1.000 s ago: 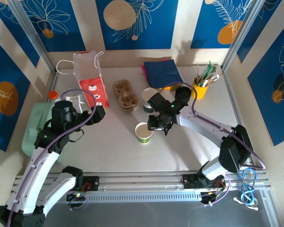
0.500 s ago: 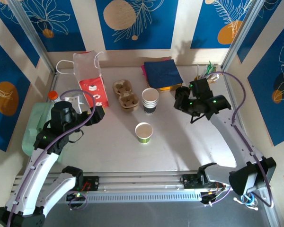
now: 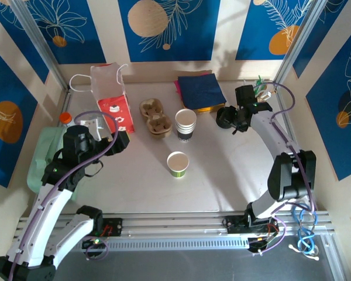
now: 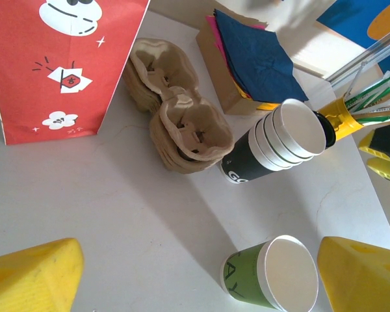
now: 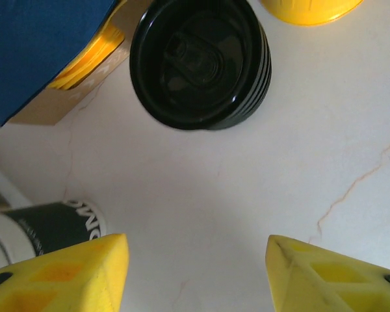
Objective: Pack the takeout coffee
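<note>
Black lid (image 5: 200, 62) ahead: hovering over it with right fingers (image 5: 71, 276) apart, likely lining up a grab for capping the takeout coffee (image 3: 186, 124) nearby; holding left fingers (image 4: 32, 279) wide apart.

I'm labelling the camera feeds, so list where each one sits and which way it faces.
Top: above and behind, looking down on the table; left arm and right arm show, bases at the bottom.
Left wrist: on the left arm, looking across at bag, carrier, white cups, green cup; left jaws open at the bottom corners.
Right wrist: on the right arm, looking down at the black lids; right jaws apart at the bottom.
Shared: both wrist views catch the white cups and napkins.
</note>
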Controlling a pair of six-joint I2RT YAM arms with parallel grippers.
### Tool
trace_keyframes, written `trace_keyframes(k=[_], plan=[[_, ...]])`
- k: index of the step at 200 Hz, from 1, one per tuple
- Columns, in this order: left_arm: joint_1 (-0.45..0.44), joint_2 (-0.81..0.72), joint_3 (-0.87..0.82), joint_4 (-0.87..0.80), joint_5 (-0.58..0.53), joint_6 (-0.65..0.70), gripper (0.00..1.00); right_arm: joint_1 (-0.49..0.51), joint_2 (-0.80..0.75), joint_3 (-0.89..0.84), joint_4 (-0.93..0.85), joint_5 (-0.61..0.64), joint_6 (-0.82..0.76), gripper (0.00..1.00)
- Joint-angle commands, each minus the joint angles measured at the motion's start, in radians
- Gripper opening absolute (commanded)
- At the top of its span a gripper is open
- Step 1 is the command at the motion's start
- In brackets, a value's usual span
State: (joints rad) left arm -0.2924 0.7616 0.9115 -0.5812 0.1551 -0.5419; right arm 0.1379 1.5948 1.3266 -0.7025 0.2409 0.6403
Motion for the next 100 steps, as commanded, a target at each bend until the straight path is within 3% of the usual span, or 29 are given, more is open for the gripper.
trace_keyframes(k=[1,48,100], plan=[[-0.008,-0.012,0.010,-0.006,-0.004,0.008,0.93,0.000,0.071,0.086,0.025,0.080,0.004,0.58],[-0.007,-0.012,0.016,-0.012,-0.009,0.011,0.93,-0.012,0.227,0.214,-0.032,0.133,0.012,0.58],[-0.007,-0.007,0.023,-0.017,-0.014,0.014,0.93,-0.032,0.298,0.250,-0.042,0.124,0.014,0.58]])
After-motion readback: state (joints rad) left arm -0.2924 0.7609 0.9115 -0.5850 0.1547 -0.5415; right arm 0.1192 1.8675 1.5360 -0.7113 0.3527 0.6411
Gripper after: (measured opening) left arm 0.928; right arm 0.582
